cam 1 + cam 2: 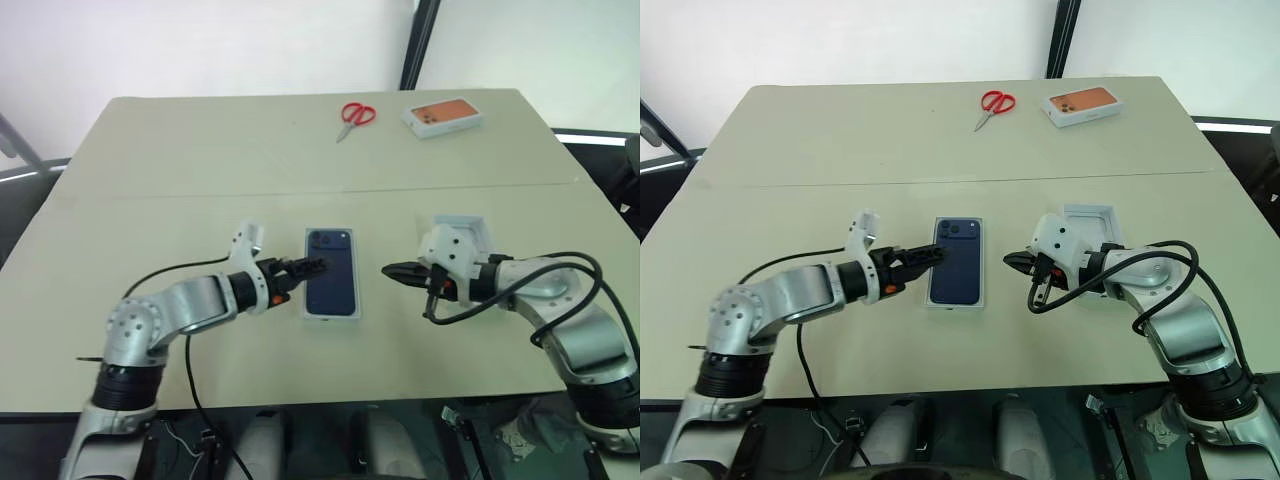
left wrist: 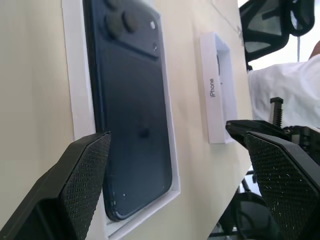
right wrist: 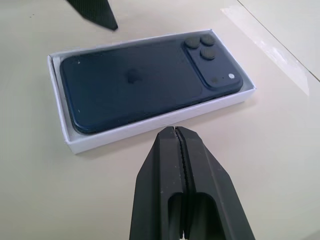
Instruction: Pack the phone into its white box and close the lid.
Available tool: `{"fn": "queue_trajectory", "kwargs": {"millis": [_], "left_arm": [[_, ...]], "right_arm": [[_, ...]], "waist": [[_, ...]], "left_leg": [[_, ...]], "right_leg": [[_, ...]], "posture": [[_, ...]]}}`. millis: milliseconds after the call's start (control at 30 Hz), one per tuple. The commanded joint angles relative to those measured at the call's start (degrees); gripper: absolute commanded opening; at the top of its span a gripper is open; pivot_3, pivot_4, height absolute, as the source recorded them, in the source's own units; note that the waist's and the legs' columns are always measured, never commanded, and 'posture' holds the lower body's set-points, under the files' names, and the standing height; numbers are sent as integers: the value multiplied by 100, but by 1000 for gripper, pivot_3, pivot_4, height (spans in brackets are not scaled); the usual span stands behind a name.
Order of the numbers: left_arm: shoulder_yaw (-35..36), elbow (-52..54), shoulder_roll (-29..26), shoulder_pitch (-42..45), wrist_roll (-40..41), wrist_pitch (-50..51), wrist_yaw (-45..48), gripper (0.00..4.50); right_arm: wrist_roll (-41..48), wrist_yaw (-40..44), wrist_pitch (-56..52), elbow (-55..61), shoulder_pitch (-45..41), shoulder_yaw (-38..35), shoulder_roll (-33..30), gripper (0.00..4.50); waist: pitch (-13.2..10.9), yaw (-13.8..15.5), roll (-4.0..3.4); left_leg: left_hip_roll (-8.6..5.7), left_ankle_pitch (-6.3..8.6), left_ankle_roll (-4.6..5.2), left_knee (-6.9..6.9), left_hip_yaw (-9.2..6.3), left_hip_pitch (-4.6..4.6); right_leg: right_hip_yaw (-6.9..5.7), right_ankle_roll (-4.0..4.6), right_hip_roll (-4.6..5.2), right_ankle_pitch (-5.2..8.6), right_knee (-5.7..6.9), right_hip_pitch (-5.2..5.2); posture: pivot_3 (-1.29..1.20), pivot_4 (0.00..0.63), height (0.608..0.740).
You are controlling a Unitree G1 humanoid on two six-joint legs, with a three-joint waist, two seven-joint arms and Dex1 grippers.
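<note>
The dark navy phone (image 1: 330,272) lies back up, its camera bump at the far end, inside the shallow white box (image 3: 150,127) in the middle of the table. My left gripper (image 1: 315,267) hovers at the phone's left edge, open, with nothing held between its fingers. To the right of the box my right gripper (image 1: 388,270) points at it, shut and empty, a short gap away. The white lid (image 1: 468,228) rests inside up on the table just behind my right wrist, which partly hides it.
Red-handled scissors (image 1: 355,116) and a white box with an orange phone picture (image 1: 443,115) lie at the table's far edge. A seam (image 1: 200,195) runs across the tabletop. Black cables trail from both wrists near the front edge.
</note>
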State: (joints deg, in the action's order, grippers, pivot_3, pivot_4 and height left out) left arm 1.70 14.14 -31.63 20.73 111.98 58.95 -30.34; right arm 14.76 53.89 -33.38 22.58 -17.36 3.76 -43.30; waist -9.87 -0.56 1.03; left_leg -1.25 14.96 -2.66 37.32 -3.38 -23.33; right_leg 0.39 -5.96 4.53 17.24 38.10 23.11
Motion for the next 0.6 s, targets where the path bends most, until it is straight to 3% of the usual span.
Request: {"fn": "queue_trajectory", "kwargs": {"millis": [33, 100, 233, 300, 400, 600], "left_arm": [[424, 19, -883, 149, -491, 245, 653, 4474], [370, 80, -1248, 182, -1338, 216, 1122, 4474], [79, 464, -1613, 90, -3132, -187, 2207, 2705], [-487, 805, -1932, 0, -4528, -714, 3171, 1669], [-937, 857, -1999, -30, -5647, -1194, 3986, 167], [-2306, 606, -1682, 594, -7630, -1505, 4979, 72]], "right_arm": [[29, 2, 112, 100, -138, -22, -56, 0], [21, -1, 126, 76, -170, 0, -52, 0], [-28, -77, 138, 21, -231, 36, -15, 0], [-233, -259, 161, -128, -299, 124, 4, 0], [-345, -351, 119, -208, -335, 209, -6, 0], [-1007, -794, -147, -323, -608, 850, 130, 0]], "waist": [[-1, -16, -1], [-2, -13, -4], [-4, 13, -2], [-4, 2, -2], [-5, 3, -6], [-5, -2, -5]], "left_leg": [[-1, 0, 0, -3, 1, 1], [-5, 1, 2, -6, 3, 3], [-11, 6, 10, -5, 6, 2], [-11, 6, 10, -6, 7, 0], [-13, 6, 10, -9, 11, 1], [-9, 7, 13, -9, 9, 0]], "right_leg": [[0, 0, -3, 0, -1, 1], [-2, 1, -8, 0, 0, 2], [-6, 0, -1, 1, -8, -3], [-6, 0, -1, 1, -12, -3], [-5, 1, -1, 1, -11, -2], [-6, 1, -3, 1, -10, -1]], "posture": [[0, 150, 740], [0, 150, 740], [0, 150, 740], [0, 150, 740], [0, 150, 740], [0, 150, 740]]}}
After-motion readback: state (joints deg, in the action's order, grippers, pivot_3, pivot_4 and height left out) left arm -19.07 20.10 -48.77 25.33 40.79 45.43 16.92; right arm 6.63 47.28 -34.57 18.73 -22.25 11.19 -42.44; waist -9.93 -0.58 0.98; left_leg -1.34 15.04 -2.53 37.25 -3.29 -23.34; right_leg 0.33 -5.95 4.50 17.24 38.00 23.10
